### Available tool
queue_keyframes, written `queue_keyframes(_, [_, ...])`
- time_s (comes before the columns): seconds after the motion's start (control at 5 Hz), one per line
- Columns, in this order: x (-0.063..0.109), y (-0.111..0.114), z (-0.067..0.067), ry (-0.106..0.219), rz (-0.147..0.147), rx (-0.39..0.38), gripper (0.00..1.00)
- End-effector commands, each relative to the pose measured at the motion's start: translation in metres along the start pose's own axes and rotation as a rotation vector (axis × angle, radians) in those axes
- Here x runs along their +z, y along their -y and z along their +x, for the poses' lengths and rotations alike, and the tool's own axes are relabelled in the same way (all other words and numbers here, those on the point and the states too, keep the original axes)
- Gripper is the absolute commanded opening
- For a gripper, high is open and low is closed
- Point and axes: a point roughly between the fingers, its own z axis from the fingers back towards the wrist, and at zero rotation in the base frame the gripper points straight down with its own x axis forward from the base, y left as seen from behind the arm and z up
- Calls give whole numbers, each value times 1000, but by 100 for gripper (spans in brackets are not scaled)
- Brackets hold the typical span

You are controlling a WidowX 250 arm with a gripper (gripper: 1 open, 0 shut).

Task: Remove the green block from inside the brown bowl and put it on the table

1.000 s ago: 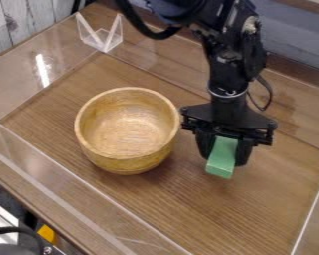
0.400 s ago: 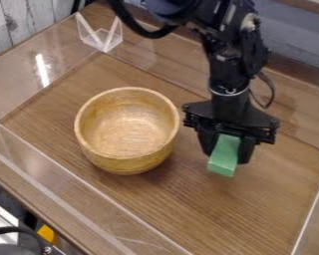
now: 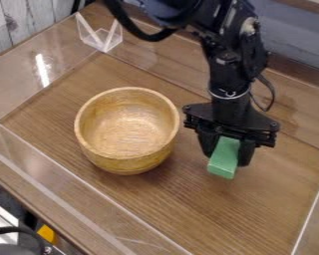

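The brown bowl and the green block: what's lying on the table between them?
Nothing; in the camera view, only bare table shows between the bowl and the block.

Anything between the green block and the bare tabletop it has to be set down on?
Nothing visible: the green block, in the gripper, is beside the brown bowl, with bare table around it.

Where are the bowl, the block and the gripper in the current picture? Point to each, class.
Bowl (image 3: 85, 125): camera view, on its left rim.
Block (image 3: 222, 161): camera view, on its green face.
Gripper (image 3: 223, 145): camera view, between its fingertips.
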Motion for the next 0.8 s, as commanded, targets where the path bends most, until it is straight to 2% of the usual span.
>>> queue_keyframes(0.0, [13, 1, 9, 53, -20, -2, 0])
queue_keyframes(0.4, [11, -2, 12, 53, -20, 0, 0])
queue_keyframes(0.6, [11, -1, 9, 47, -20, 2, 0])
